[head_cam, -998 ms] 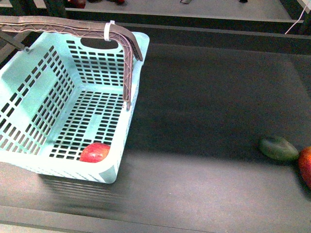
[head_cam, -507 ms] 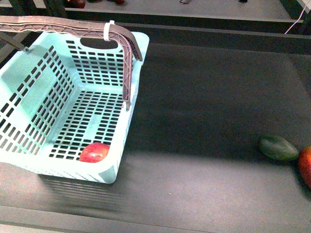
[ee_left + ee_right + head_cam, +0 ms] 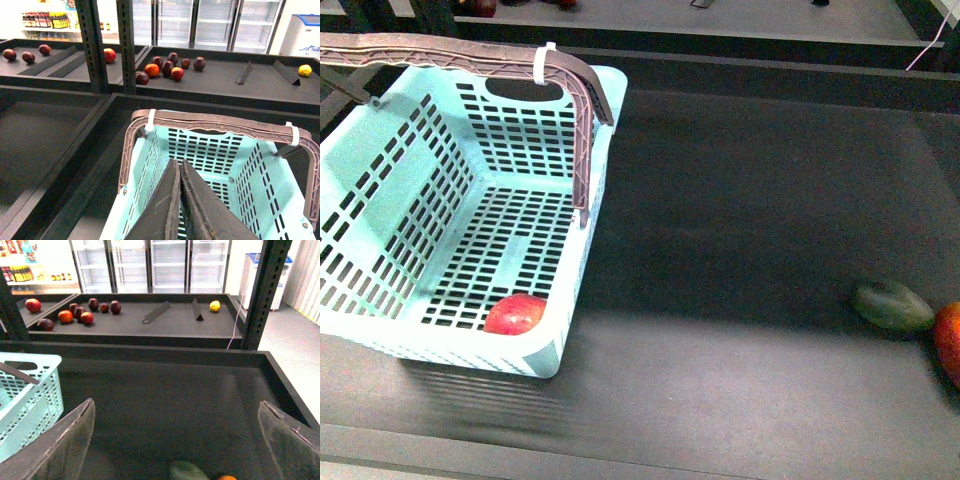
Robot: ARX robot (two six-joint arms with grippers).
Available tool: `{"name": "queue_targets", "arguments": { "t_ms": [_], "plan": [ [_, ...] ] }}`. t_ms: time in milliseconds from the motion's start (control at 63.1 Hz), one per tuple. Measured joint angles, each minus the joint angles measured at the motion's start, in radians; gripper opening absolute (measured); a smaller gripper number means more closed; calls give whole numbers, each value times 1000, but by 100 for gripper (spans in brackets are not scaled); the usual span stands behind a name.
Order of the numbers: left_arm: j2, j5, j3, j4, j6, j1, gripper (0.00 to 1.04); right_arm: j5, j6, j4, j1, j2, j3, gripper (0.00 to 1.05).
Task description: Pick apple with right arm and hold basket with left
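Note:
The mint-turquoise basket stands at the left of the dark shelf floor, its brownish handles up and bound by a white tie. The red apple lies inside it, in the near right corner. My left gripper is shut on nothing above the basket, its closed jaws pointing over the near wall into the basket. My right gripper is open and empty above the bare floor right of the basket. Neither gripper shows in the front view. The apple is hidden in both wrist views.
A dark green oval fruit and an orange-red round fruit lie at the right edge; both also show below my right gripper, the green fruit beside the orange-red one. A raised ledge and shelf uprights bound the floor.

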Motion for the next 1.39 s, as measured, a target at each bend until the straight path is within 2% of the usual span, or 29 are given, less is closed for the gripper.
{"name": "queue_targets", "arguments": {
  "t_ms": [412,1125,1220,1394],
  "plan": [
    [-394,0,-23,-349,2,0,3,0,0,0,0,0,0,96],
    [-692,0,-23,-642,2,0,3,0,0,0,0,0,0,96],
    [-831,0,-23,-806,2,0,3,0,0,0,0,0,0,96],
    [-864,0,-23,-818,2,0,3,0,0,0,0,0,0,96]
  ]
}}
